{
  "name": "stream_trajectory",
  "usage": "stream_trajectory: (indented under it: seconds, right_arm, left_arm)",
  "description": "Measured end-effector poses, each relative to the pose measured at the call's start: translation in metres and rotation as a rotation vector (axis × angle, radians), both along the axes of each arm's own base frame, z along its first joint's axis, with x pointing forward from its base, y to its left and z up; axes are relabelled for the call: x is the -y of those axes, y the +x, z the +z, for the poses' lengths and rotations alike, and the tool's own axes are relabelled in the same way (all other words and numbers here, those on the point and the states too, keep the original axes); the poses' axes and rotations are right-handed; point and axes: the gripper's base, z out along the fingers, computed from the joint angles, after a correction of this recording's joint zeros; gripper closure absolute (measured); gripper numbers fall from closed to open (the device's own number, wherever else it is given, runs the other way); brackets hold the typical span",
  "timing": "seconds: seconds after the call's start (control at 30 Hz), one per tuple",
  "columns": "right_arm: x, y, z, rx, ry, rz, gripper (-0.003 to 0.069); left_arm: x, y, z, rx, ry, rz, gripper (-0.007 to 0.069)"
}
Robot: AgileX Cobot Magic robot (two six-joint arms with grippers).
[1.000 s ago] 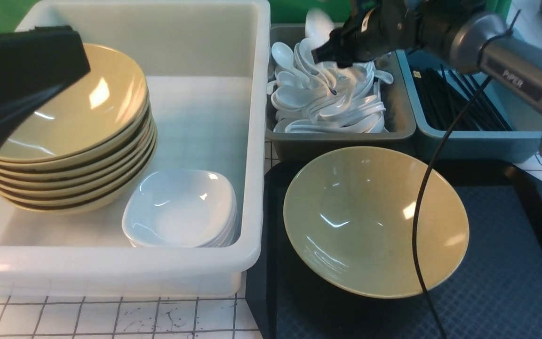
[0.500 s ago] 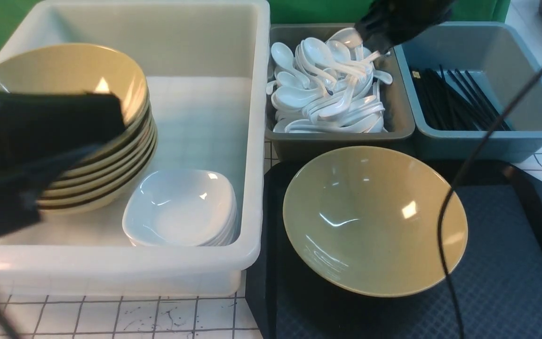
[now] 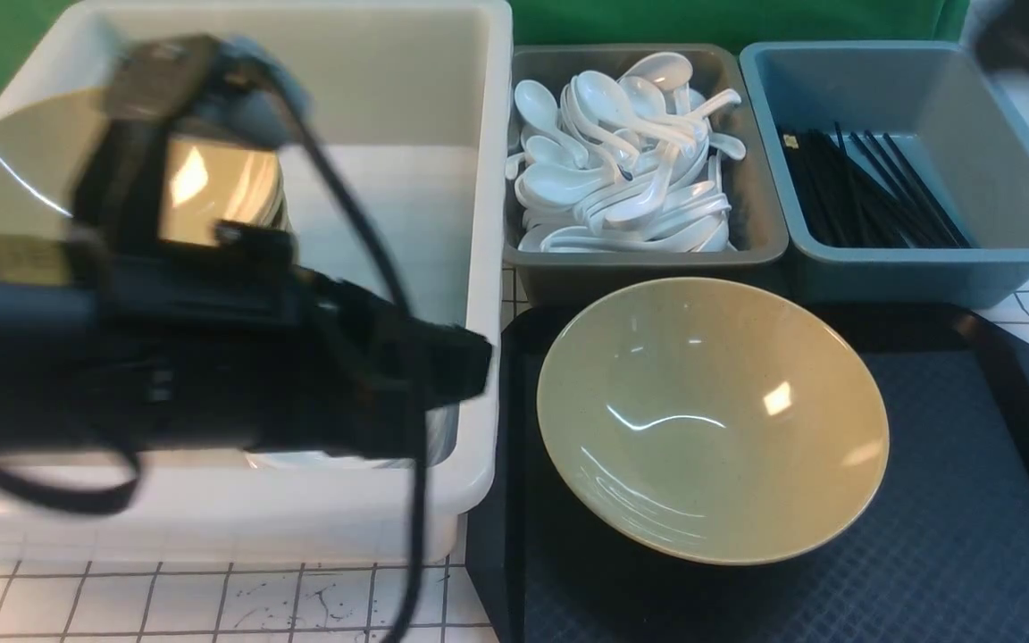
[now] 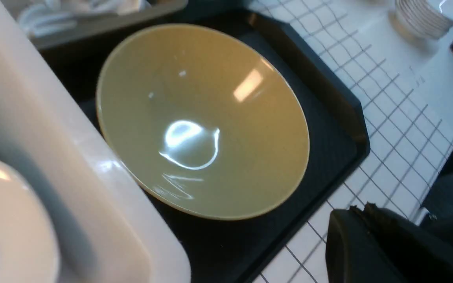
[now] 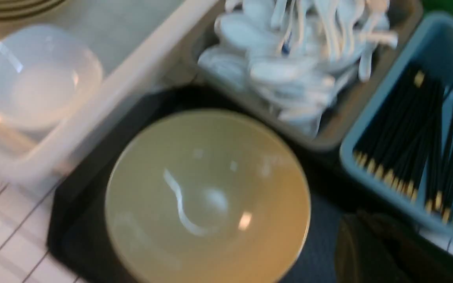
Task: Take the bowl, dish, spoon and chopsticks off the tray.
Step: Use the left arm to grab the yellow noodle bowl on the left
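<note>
The right arm has left the grey bin [image 3: 751, 254] of spoons [image 3: 631, 179], and the right fingers [image 5: 364, 243] are shut and look empty. The left arm [image 3: 211, 384] has swung over the white tub [image 3: 488, 223] toward the bowl [image 3: 711, 420], left fingers [image 4: 352, 239] shut too. Only the bowl is left on the tray [image 3: 970, 536].

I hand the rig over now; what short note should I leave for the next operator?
Left gripper: shut, empty, near the white tub's wall beside the tray.
Right gripper: shut, nothing seen in it, above the tray.
Bowl: upright on the tray.
White spoons in the grey bin, black chopsticks in the blue bin, white dishes in the tub.
Done: no dish, spoon or chopsticks show on the tray.
Left: clear the bowl.
</note>
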Motion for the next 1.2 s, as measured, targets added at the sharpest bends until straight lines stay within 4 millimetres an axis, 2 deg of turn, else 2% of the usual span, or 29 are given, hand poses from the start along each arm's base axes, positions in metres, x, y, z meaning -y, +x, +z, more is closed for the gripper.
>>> stream_trajectory:
  seconds: [0.03,0.07,0.1,0.13,0.27,0.33,0.4,0.57,0.67,0.73,0.8,0.97,1.07,1.2]
  right_arm:
    - [0.01,-0.019,-0.003,0.007,0.022,-0.007,0.0634]
    - [0.021,-0.039,-0.015,-0.007,0.032,-0.014,0.0634]
    - [0.027,-0.049,-0.016,0.006,0.046,-0.018,0.0634]
    - [0.035,-0.063,-0.025,0.0,0.059,-0.031,0.0632]
    - [0.063,-0.11,-0.039,0.055,0.139,-0.063,0.0629]
    - [0.07,-0.123,-0.04,0.084,0.168,-0.07,0.0627]
    - [0.079,-0.139,-0.039,0.128,0.209,-0.076,0.0626]
    - [0.099,-0.172,-0.038,0.224,0.289,-0.082,0.0624]
    - [0.102,-0.179,-0.038,0.244,0.305,-0.08,0.0624]
    - [0.102,-0.18,-0.038,0.244,0.306,-0.065,0.0624]
    - [0.101,-0.18,-0.038,0.243,0.305,-0.056,0.0623]
    - [0.1,-0.18,-0.038,0.245,0.297,-0.041,0.0623]
    - [0.1,-0.18,-0.038,0.245,0.297,-0.036,0.0622]
    - [0.099,-0.181,-0.038,0.243,0.297,-0.018,0.062]
  left_arm:
    - [0.005,0.002,-0.003,-0.013,0.008,-0.015,0.0625]
    - [0.018,0.005,-0.008,-0.032,0.026,-0.054,0.0625]
    - [0.024,0.006,-0.009,-0.039,0.036,-0.074,0.0625]
    - [0.034,0.006,-0.011,-0.045,0.05,-0.112,0.0625]
    - [0.089,0.013,-0.028,-0.056,0.168,-0.238,0.0625]
    - [0.109,0.014,-0.04,-0.058,0.233,-0.269,0.0625]
    - [0.136,0.016,-0.06,-0.058,0.331,-0.298,0.0625]
    - [0.17,0.023,-0.089,-0.024,0.468,-0.3,0.0619]
    - [0.18,0.027,-0.094,0.008,0.498,-0.307,0.0561]
    - [0.185,0.028,-0.097,0.029,0.499,-0.316,0.0466]
    - [0.188,0.03,-0.102,0.033,0.507,-0.322,0.0406]
    - [0.202,0.044,-0.137,0.106,0.562,-0.352,0.0136]
    - [0.207,0.053,-0.154,0.153,0.583,-0.357,0.0081]
    - [0.211,0.058,-0.174,0.163,0.618,-0.364,0.0116]
